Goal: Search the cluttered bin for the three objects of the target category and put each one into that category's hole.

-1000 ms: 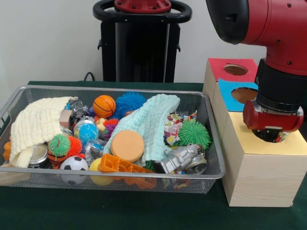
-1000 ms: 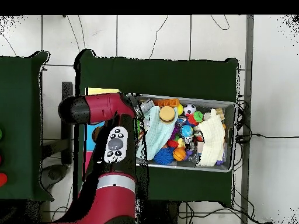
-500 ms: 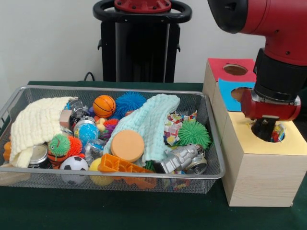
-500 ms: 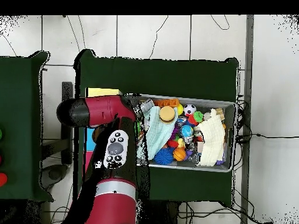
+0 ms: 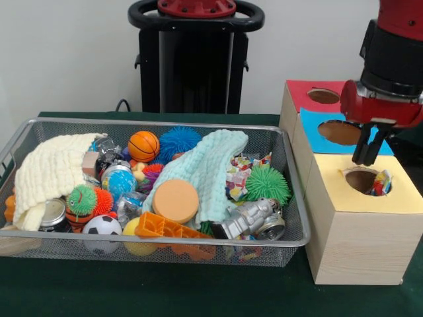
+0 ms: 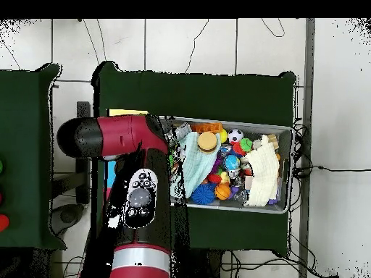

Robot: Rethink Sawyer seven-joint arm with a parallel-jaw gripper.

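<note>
My gripper (image 5: pixel 365 160) hangs just above the round hole (image 5: pixel 362 179) in the yellow-topped wooden box (image 5: pixel 410 199), closed, with nothing between its fingers. A small crumpled multicoloured piece (image 5: pixel 380 185) lies inside that hole at its right edge. A similar multicoloured crumpled bundle (image 5: pixel 241 173) lies in the wire bin (image 5: pixel 158 122), beside a green spiky ball (image 5: pixel 268 183). In the overhead view the red arm (image 6: pixel 138 195) covers the gripper and most of the boxes, and only a corner of the yellow box (image 6: pixel 127 113) shows.
Behind the yellow box stand a blue-topped box (image 5: pixel 316 132) and a red-topped box (image 5: pixel 301 92), each with a hole. The bin also holds a teal cloth (image 5: pixel 211 165), a cream cloth (image 5: pixel 49 172), an orange disc (image 5: pixel 175 200), a crushed silver can (image 5: pixel 251 220) and several balls.
The gripper has lifted out of the yellow box's hole and moved up. The multicoloured piece stayed behind in the hole. The bin's contents have not moved.
</note>
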